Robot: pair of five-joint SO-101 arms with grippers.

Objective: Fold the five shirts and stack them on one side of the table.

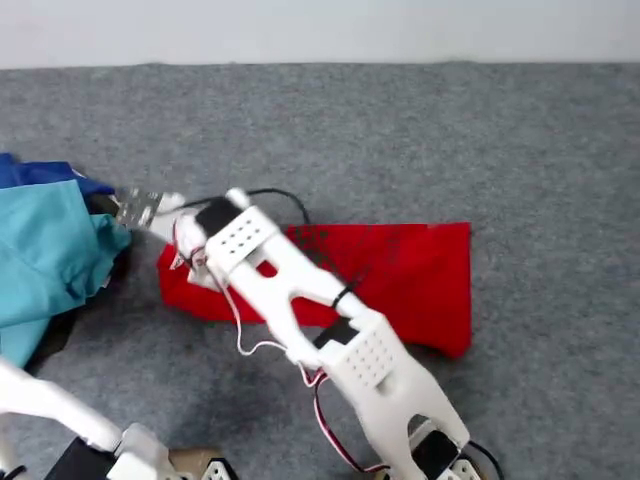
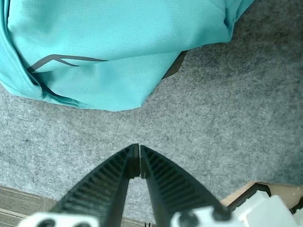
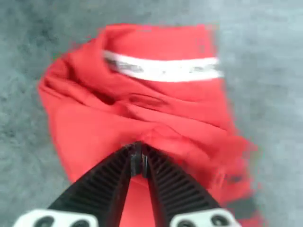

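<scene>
The red shirt [image 1: 420,280] lies flat on the grey tabletop [image 1: 500,130], a rough rectangle with a rumpled left end. The right arm [image 1: 330,320] stretches across the red shirt from its near right corner to that rumpled end. There the right gripper [image 3: 137,158] sits low over the bunched red cloth, close to a white strip on the fabric. Its jaws are pressed together; whether any cloth is caught between them cannot be told. Just off the red shirt's left end is a loose heap. A teal shirt [image 1: 40,260] lies on top, a blue shirt [image 1: 40,172] shows at the far side of it, and some dark cloth [image 1: 55,335] peeks out from under its near edge. The heap comes near the red shirt's left end, with a strip of grey between them. The left arm [image 1: 50,400] is nearer than the red shirt and to its left, on the near side of the heap. The left gripper [image 2: 139,161] has its jaws pressed together with nothing between them, over bare tabletop just short of the teal shirt's edge.
</scene>
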